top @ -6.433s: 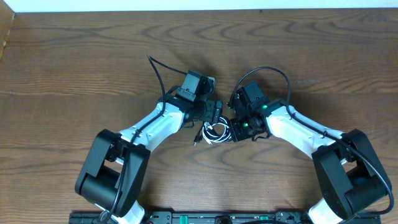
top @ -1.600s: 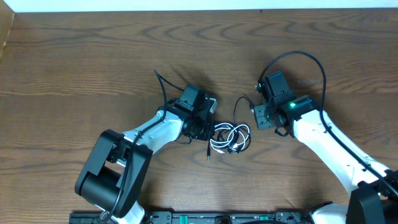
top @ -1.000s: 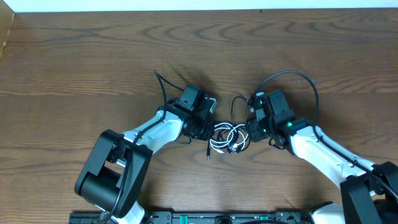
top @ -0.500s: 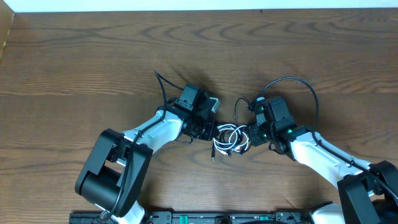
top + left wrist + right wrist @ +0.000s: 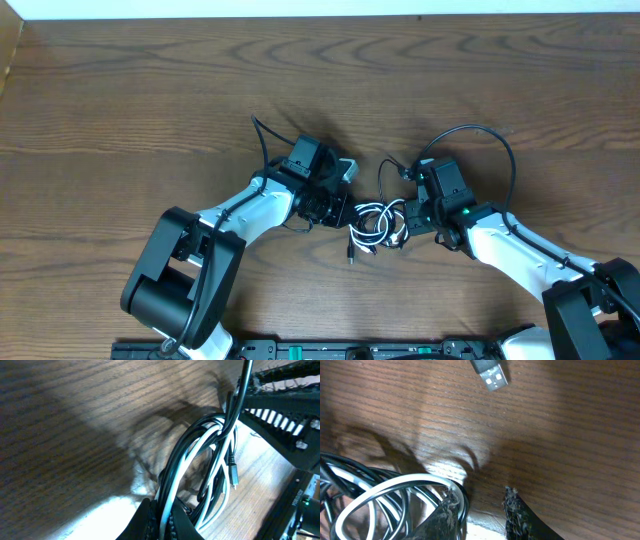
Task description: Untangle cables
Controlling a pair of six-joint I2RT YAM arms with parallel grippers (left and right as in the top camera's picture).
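The cables (image 5: 375, 222), one white and one black, lie in a small tangle of loops on the wooden table between my two grippers. My left gripper (image 5: 343, 208) sits at the tangle's left edge. In the left wrist view this left gripper (image 5: 161, 520) is shut on a white strand (image 5: 192, 455) and a black strand beside it. My right gripper (image 5: 407, 215) is at the tangle's right edge. In the right wrist view the right gripper (image 5: 480, 510) stands open, with the outer white and black loop (image 5: 385, 490) curving just inside its left finger (image 5: 445, 515). A black USB plug (image 5: 490, 374) lies ahead on the wood.
The thick black cords of the arms arch above each wrist, left cord (image 5: 262, 135) and right cord (image 5: 480, 135). One thin plug end (image 5: 350, 258) trails toward the table's front. The arm bases (image 5: 180, 280) stand at the front edge. The table's back edge (image 5: 320, 18) meets a white wall.
My right gripper has moved slightly right, at the tangle's right edge, its fingers now part open. The tangle has shifted slightly right and toward the front. The left gripper keeps its hold.
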